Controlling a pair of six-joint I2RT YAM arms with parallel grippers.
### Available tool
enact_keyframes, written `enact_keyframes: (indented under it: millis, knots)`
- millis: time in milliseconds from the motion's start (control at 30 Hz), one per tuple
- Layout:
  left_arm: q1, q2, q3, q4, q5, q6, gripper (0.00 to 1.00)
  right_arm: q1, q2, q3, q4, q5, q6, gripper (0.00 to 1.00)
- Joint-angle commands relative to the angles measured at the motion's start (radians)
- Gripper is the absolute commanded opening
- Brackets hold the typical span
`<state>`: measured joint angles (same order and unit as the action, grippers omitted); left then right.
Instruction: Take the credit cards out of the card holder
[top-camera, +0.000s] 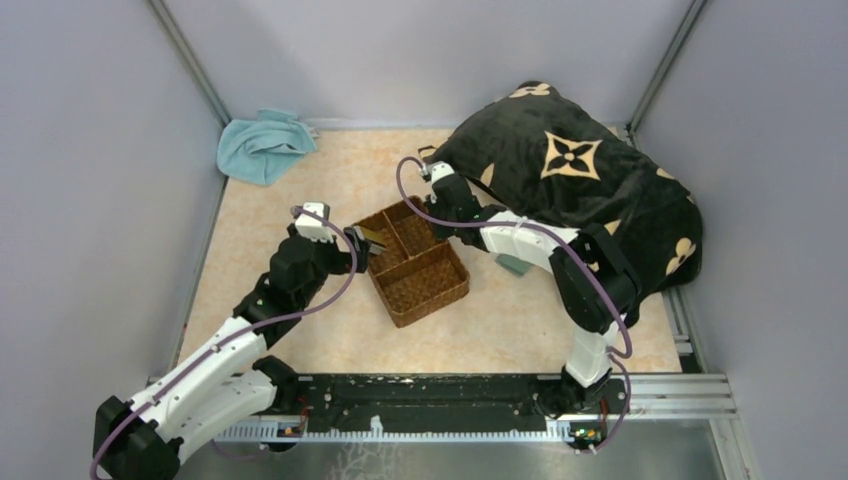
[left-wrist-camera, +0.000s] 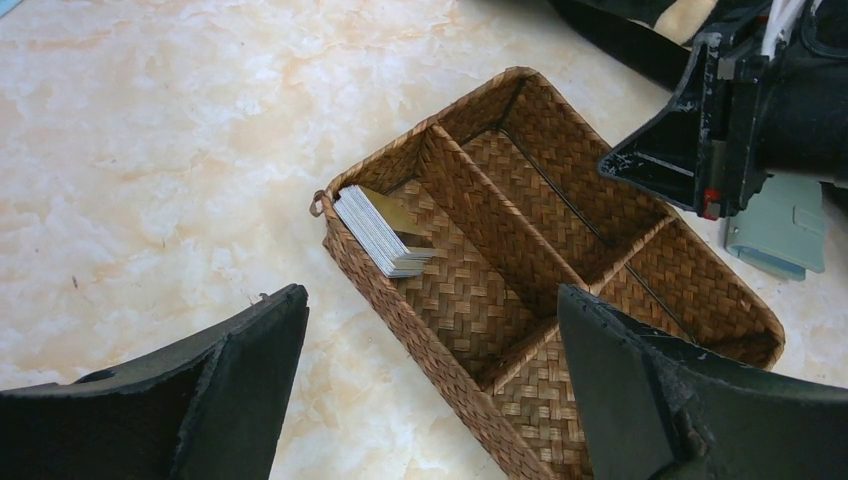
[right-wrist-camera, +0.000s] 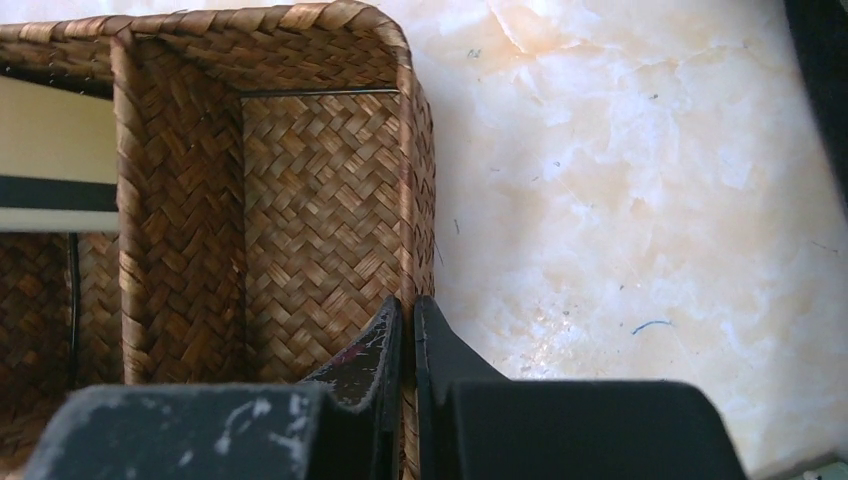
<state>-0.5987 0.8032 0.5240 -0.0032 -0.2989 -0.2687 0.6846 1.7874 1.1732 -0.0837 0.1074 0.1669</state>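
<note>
A stack of several credit cards (left-wrist-camera: 385, 232) stands on edge in the left small compartment of a brown wicker basket (left-wrist-camera: 440, 340). It also shows in the top view (top-camera: 369, 238), and a tan card with a dark stripe shows in the right wrist view (right-wrist-camera: 45, 135). The grey-green card holder (left-wrist-camera: 785, 228) lies on the table right of the basket, partly under the right arm (top-camera: 516, 265). My left gripper (left-wrist-camera: 432, 300) is open and empty above the basket's near-left side. My right gripper (right-wrist-camera: 408, 315) is shut on the basket's right wall (right-wrist-camera: 415, 200).
A black cushion-like bag with tan flower marks (top-camera: 590, 170) fills the back right. A light-blue towel (top-camera: 262, 145) lies in the back left corner. Grey walls enclose the marbled tabletop (top-camera: 300, 180).
</note>
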Motion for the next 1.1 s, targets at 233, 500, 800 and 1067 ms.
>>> enact_keyframes:
  millis: [233,500,800,1067]
  knots:
    - [-0.001,-0.035,-0.007,-0.025,-0.003,-0.001,1.00,0.004,0.043,0.116,-0.023,0.111,0.033,0.00]
    - [-0.001,-0.012,0.002,-0.027,0.007,0.000,1.00,0.004,0.090,0.215,-0.046,0.168,0.069,0.00]
    - [-0.001,-0.042,0.001,-0.063,0.002,-0.016,1.00,-0.054,0.214,0.383,-0.098,0.138,0.179,0.00]
    - [-0.002,-0.066,0.001,-0.095,0.004,-0.037,1.00,-0.095,0.296,0.497,-0.099,0.138,0.227,0.00]
